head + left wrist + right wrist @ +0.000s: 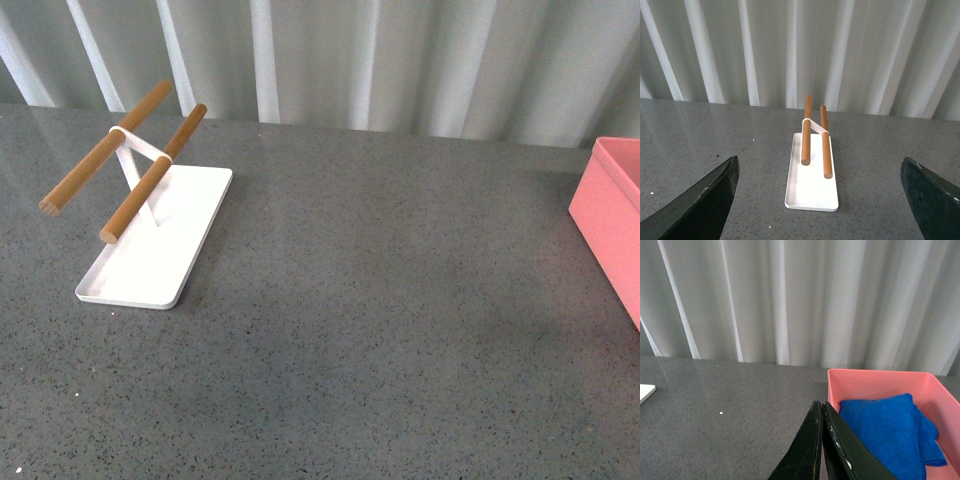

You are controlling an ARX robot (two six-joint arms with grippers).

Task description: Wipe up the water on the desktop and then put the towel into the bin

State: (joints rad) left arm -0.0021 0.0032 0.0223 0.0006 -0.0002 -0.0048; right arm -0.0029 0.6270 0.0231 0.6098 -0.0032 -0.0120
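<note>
Now one towel (890, 432) inside one bin (875, 377), two wooden bars (125, 165).

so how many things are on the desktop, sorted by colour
White: 1, the tray of the rack
Brown: 2, the wooden bars on that rack
Pink: 1, the bin
Blue: 1, the towel, lying inside the bin
Total: 5

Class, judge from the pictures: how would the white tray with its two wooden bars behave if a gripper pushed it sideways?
The tray looks thin and light, so it would probably slide easily on the smooth desktop. Its raised wooden bars stand high on a slim support, so a push up there might tip it.
</note>
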